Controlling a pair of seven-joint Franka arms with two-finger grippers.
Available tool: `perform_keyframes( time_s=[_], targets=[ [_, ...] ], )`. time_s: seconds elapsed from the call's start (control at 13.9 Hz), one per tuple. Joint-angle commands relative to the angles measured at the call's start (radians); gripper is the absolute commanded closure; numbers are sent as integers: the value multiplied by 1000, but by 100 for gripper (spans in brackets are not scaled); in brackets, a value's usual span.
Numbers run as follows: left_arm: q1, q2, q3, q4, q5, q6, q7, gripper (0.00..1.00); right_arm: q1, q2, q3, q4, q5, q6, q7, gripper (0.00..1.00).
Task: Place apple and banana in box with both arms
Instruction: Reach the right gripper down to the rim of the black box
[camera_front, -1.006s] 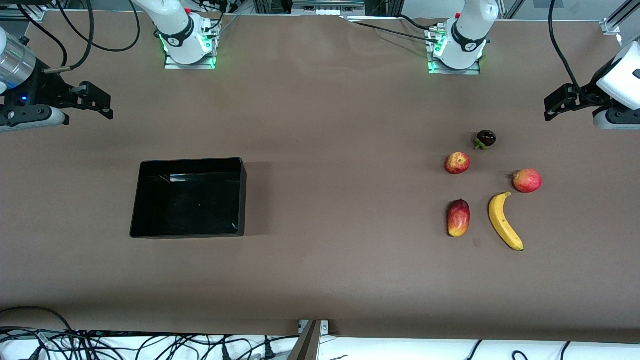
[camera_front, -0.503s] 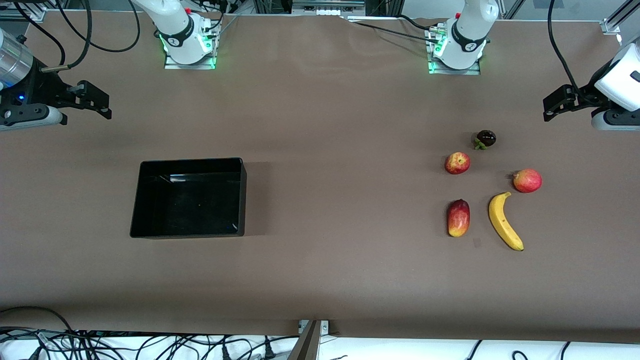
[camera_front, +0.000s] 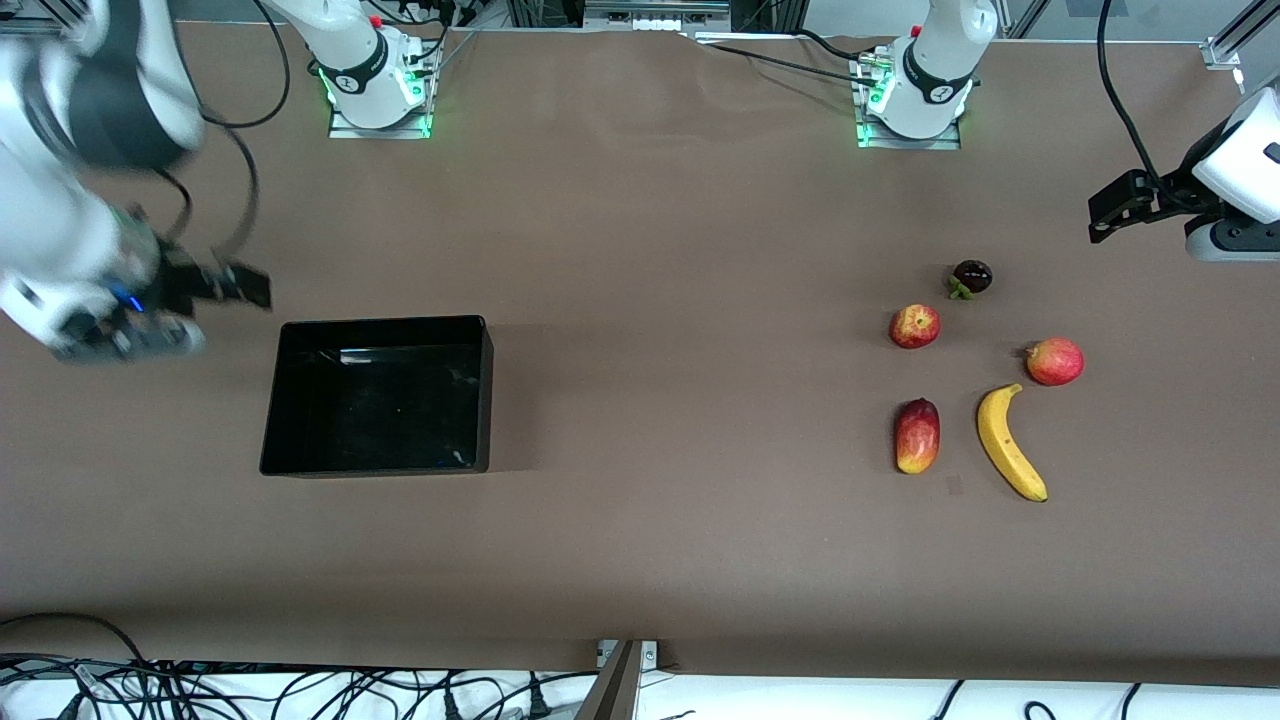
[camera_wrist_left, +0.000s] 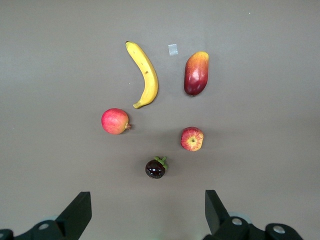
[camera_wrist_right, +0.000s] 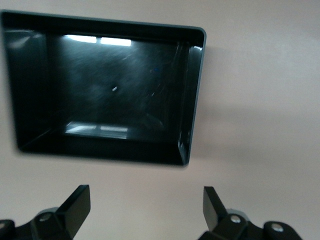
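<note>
The apple (camera_front: 915, 326) (camera_wrist_left: 192, 139) and the banana (camera_front: 1010, 442) (camera_wrist_left: 146, 75) lie on the table toward the left arm's end, the banana nearer to the front camera. The black box (camera_front: 487, 390) (camera_wrist_right: 192, 95) sits empty toward the right arm's end. My left gripper (camera_front: 1105, 218) (camera_wrist_left: 147, 207) hangs open over bare table beside the fruits, holding nothing. My right gripper (camera_front: 250, 288) (camera_wrist_right: 146, 200) is open and empty, just outside the box's wall that lies farthest from the front camera.
Around the apple and banana lie a dark purple fruit with a green stem (camera_front: 971, 277) (camera_wrist_left: 155, 168), a pinkish-red round fruit (camera_front: 1055, 361) (camera_wrist_left: 115, 121) and a red-yellow oval fruit (camera_front: 917, 435) (camera_wrist_left: 196, 73). Cables run along the table's edges.
The right arm has swung in from the table's end toward the box and shows motion blur. The left arm has barely moved. The fruits and box are unmoved.
</note>
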Motion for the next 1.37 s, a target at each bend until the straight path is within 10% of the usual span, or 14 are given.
perform_keyframes(
  time_s=[0.0, 0.5, 0.65, 0.93, 1.29],
  targets=[
    [6, -24, -1, -35, -13, 6, 0, 0, -40, 152, 4, 27, -5, 130, 0, 0],
    [18, -24, 1, -49, -13, -1, 4, 0, -93, 308, 6, 12, 38, 247, -24, 2],
    [18, -28, 1, -60, -10, -1, 5, 0, -95, 310, 6, -11, 40, 252, -24, 22],
    [18, -27, 1, -77, -10, -1, 8, 0, -97, 310, 7, -43, 40, 252, -24, 95],
    [15, -22, -1, -77, -10, -2, 4, 0, -90, 295, 13, -19, 66, 232, -11, 100]
  ],
)
